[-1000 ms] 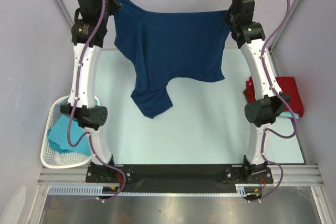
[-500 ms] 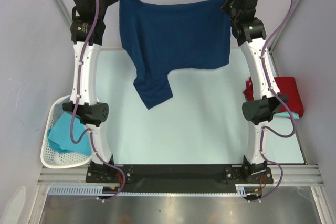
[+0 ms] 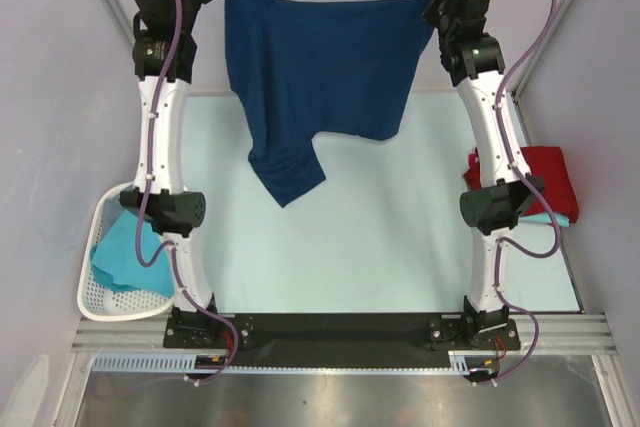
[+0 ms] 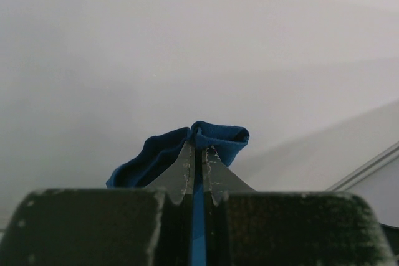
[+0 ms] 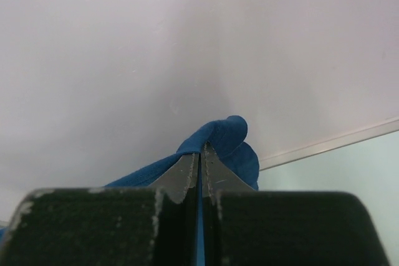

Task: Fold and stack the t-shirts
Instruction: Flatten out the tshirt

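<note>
A turquoise t-shirt (image 3: 115, 252) is kept in the basket (image 3: 92, 305) at the left. The navy t-shirt (image 3: 320, 77) is hung above the tabletop (image 3: 390, 247), its 2 upper corners clamped in the left jaws and the right jaws. A red t-shirt (image 3: 550, 172) is laid at the right edge.

- The table (image 3: 390, 237) carries everything; places below are given from it.
- The hung shirt (image 3: 320, 67) hangs above the table's far edge, spread left to right.
- The left hand (image 4: 197, 149) pinches its corner over the far-left corner of the table, and the right hand (image 5: 201, 151) pinches the other over the far-right corner.
- The basket (image 3: 92, 299) sits at the table's near-left corner, with a basket shirt (image 3: 118, 252) inside it.
- The top shirt (image 3: 548, 175) lies on the bottom shirt (image 3: 552, 218) at the table's right edge.
</note>
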Robot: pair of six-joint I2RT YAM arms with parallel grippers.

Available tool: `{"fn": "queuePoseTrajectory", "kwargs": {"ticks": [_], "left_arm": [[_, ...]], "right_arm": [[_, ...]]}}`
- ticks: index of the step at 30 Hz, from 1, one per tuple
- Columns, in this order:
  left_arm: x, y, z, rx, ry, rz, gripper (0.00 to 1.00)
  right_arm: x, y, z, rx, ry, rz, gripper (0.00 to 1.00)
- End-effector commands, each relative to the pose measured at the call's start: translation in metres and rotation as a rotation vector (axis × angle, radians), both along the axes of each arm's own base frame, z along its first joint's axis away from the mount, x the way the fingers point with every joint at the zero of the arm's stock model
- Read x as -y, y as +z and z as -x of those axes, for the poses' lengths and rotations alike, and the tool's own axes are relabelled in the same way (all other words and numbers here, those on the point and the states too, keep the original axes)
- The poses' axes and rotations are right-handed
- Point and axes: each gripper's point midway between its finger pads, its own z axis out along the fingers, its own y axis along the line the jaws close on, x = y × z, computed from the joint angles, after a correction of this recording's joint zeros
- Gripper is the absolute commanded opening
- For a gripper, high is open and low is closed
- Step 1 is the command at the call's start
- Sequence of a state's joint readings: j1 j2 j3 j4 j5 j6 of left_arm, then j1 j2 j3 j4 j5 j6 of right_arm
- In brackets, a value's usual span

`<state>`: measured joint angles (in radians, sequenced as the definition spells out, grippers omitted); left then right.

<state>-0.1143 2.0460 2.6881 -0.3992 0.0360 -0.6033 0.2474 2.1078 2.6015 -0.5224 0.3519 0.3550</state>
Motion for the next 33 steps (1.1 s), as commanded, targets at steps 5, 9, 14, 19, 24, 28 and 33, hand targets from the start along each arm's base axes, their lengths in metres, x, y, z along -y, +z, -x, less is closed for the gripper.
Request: {"fn": "queuePoseTrajectory", "kwargs": {"ticks": [5, 9, 14, 19, 24, 28, 33], "left_arm": [[-0.006, 0.01, -0.013, 0.073, -0.028, 0.04, 0.0], [-0.005, 0.016, -0.013, 0.1, -0.031, 0.043, 0.0], [0.004, 0.023, -0.003, 0.113, -0.048, 0.032, 0.0], [0.01, 0.052, 0.025, 0.171, -0.052, 0.029, 0.0], [0.006, 0.096, 0.07, 0.267, -0.037, 0.036, 0.0], [0.013, 0.114, 0.096, 0.303, -0.059, 0.041, 0.0], [0.013, 0.135, 0.124, 0.354, -0.071, 0.054, 0.0]], "right_arm": [[-0.001, 0.009, -0.021, 0.078, 0.011, -0.032, 0.0], [-0.003, 0.012, -0.025, 0.099, 0.018, -0.047, 0.0], [-0.008, 0.016, -0.022, 0.102, 0.038, -0.052, 0.0], [-0.004, 0.043, -0.005, 0.15, 0.044, -0.061, 0.0], [0.003, 0.083, 0.025, 0.22, 0.042, -0.069, 0.0], [0.003, 0.111, 0.052, 0.267, 0.046, -0.066, 0.0], [0.006, 0.14, 0.08, 0.322, 0.042, -0.06, 0.0]]}}
